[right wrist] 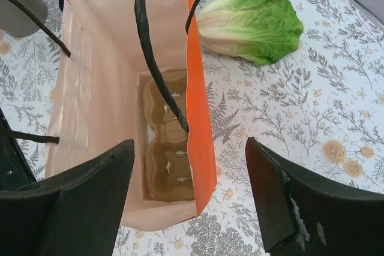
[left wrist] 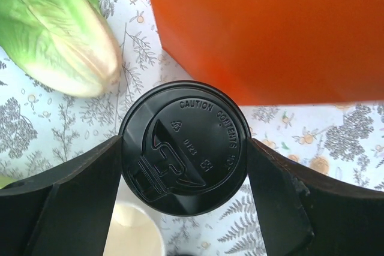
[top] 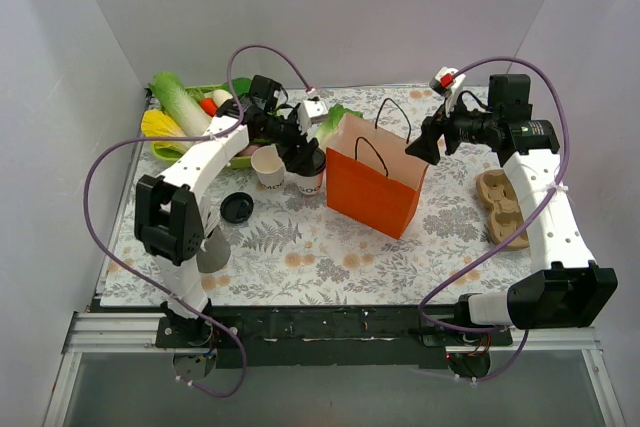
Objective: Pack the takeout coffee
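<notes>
The takeout coffee [left wrist: 184, 148], a white cup with a black lid, is held in the air just left of the orange paper bag [top: 375, 187]. My left gripper [left wrist: 185, 163] is shut on it, and both fingers touch the lid's sides. In the top view the cup [top: 310, 177] hangs under that gripper [top: 303, 157]. My right gripper [right wrist: 189, 166] hangs open over the bag's back wall, which runs between its fingers without touching them. The bag stands open, with a brown cardboard cup carrier [right wrist: 171, 154] on its floor.
A bare-rimmed white cup [top: 269, 167] stands beside the lidded one. A loose black lid [top: 236, 208] lies to the left. A lettuce [top: 335, 119] lies behind the bag. A green tray of vegetables [top: 190, 112] is at the back left, a cardboard carrier [top: 503, 209] at the right.
</notes>
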Controlling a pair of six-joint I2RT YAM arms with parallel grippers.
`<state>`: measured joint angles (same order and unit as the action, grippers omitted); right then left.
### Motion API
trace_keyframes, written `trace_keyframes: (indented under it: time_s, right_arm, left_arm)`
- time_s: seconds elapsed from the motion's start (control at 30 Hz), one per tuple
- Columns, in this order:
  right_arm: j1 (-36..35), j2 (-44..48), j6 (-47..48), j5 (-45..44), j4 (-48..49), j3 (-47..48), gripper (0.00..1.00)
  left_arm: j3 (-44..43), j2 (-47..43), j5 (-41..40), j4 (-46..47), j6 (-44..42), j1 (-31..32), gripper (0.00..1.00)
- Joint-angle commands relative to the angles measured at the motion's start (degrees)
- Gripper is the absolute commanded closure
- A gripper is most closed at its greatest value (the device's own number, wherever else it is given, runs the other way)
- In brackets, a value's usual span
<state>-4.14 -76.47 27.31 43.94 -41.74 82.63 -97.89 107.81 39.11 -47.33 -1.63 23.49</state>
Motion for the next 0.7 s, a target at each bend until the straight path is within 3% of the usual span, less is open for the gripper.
trace_keyframes:
  time_s: [0.0,0.13,0.2,0.43,0.53,0.67]
  right_arm:
    - [0.19,-0.52,-0.15,2.28,1.75,3.24,0.18]
    - [0.27,-1.23,0.37,2.99,1.04,4.55,0.18]
    - [0.27,-1.58,0.73,3.43,0.78,4.91,0.18]
    - [-0.08,-1.58,2.13,5.36,-0.62,5.17,0.18]
    - [-0.6,-1.23,3.19,6.76,-1.33,4.56,0.17]
    - [-2.18,-1.14,4.77,8.44,-2.3,4.3,0.16]
  left_arm:
    - [8.12,-10.58,0.0,3.28,1.19,0.24,0.59]
    - [22.17,-19.64,1.49,11.1,0.49,0.16,0.58]
    - [24.84,-23.33,2.46,11.91,-1.7,0.16,0.59]
    - [30.91,-29.76,5.71,5.42,-10.58,0.25,0.62]
    - [33.63,-31.96,6.06,4.97,-14.62,0.33,0.69]
    - [35.57,-33.45,6.15,4.88,-18.23,0.42,0.89]
